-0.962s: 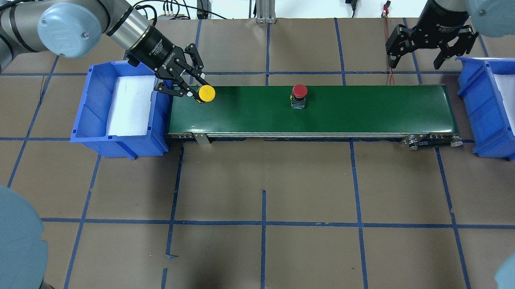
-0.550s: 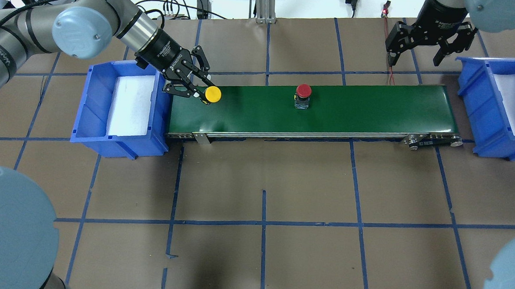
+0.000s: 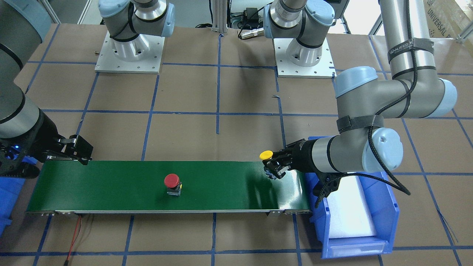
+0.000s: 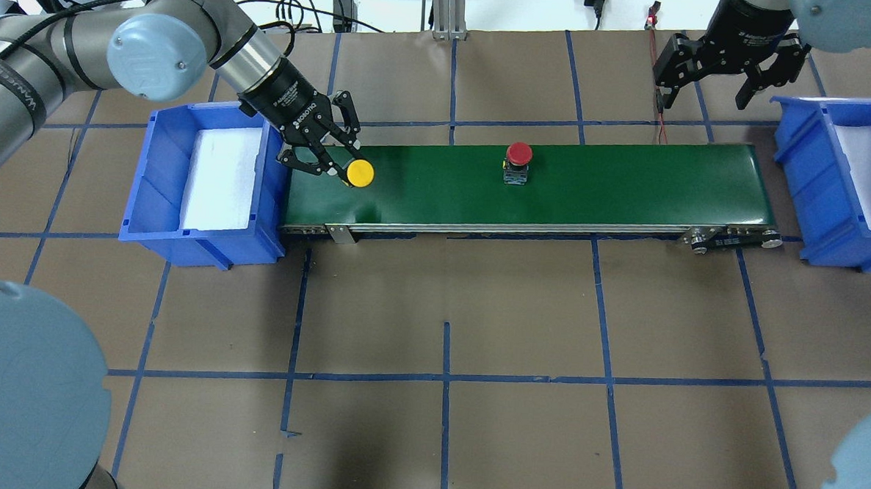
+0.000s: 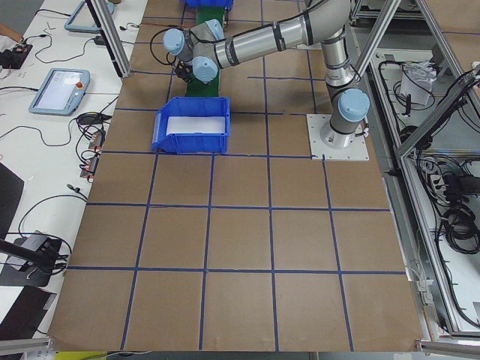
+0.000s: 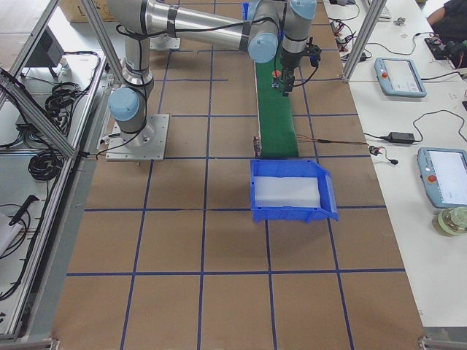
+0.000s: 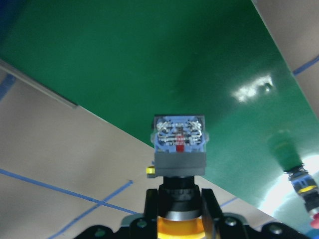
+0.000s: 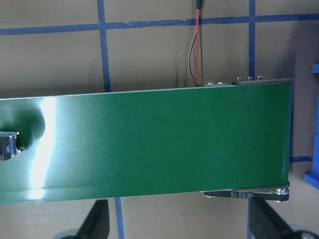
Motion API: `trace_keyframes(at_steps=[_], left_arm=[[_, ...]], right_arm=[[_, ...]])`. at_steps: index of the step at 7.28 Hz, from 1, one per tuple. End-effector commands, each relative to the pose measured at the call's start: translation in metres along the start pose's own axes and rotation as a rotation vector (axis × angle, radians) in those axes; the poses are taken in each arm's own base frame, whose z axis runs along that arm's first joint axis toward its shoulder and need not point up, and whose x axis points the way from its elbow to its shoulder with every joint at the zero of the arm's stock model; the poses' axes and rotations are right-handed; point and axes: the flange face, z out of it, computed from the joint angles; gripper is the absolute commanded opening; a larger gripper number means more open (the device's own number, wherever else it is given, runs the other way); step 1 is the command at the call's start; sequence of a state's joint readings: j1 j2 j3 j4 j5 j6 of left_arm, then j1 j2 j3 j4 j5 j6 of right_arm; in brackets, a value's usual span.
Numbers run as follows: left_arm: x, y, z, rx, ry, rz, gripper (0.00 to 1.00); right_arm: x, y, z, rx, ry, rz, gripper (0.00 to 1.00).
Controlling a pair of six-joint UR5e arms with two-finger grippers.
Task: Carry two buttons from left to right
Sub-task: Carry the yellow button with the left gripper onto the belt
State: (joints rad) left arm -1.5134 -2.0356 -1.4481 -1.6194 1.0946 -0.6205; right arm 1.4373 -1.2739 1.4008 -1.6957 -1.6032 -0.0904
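Buttons apart, both at the green conveyor belt [image 4: 592, 185].

Yellow-capped button [image 4: 359, 173]: clamped in the left tool [image 4: 339, 173] by the black collar just under the cap. Hangs over the belt's left end, just beside the left bin [image 4: 158, 188], tilted with the cap uppermost. Shows, in the left wrist view, its contact block [image 7: 179, 144] pointing away from the camera toward the belt, the collar pinched between the two fingers [image 7: 209, 211]. Cannot tell whether the block touches the belt.

Red-capped button [image 4: 518, 156]: stands upright on the belt, free of both tools. Sits about the belt's middle, nearer the edge far from the robot, well apart from the yellow one.

Right tool [image 4: 703, 100]: spread wide, holding nothing. Hovers high above the belt near its right end, beside the right bin [image 4: 799, 165]. Looks down, through its wrist camera, on the belt's right end and on a red-and-black wire [image 8: 197, 50] running off the far edge. Shows its two fingers [image 8: 94, 221] dark and far apart at the bottom of that view. Catches a grey corner of the red-capped button's block at that view's left edge.

Bins: blue, one at each end of the belt, each lined with white foam [image 4: 221, 180]. Blue tape lines in a grid across the table.
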Motion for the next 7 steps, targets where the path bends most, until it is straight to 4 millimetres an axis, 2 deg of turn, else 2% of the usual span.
trace_keyframes(at_steps=[1, 2, 3, 4, 6, 7], left_arm=[[0.015, -0.003, -0.004, -0.063, 0.012, -0.084, 0.17], [0.027, -0.013, -0.005, -0.099, 0.028, -0.107, 0.17], [0.034, -0.033, -0.005, -0.135, 0.063, -0.130, 0.17], [0.041, -0.050, 0.004, -0.161, 0.080, -0.141, 0.17], [0.049, -0.053, 0.005, -0.187, 0.110, -0.168, 0.17], [0.057, -0.046, 0.010, -0.214, 0.127, -0.182, 0.17]], right_arm=[[0.000, -0.001, 0.003, -0.005, -0.004, 0.000, 1.00], [-0.001, -0.001, 0.003, -0.004, -0.007, 0.000, 1.00], [-0.001, -0.001, 0.002, -0.001, -0.006, 0.000, 1.00], [-0.001, -0.001, 0.003, -0.002, -0.007, 0.000, 1.00], [-0.001, -0.001, 0.004, -0.005, -0.005, 0.000, 1.00], [-0.001, -0.002, 0.004, -0.004, -0.005, -0.003, 1.00]])
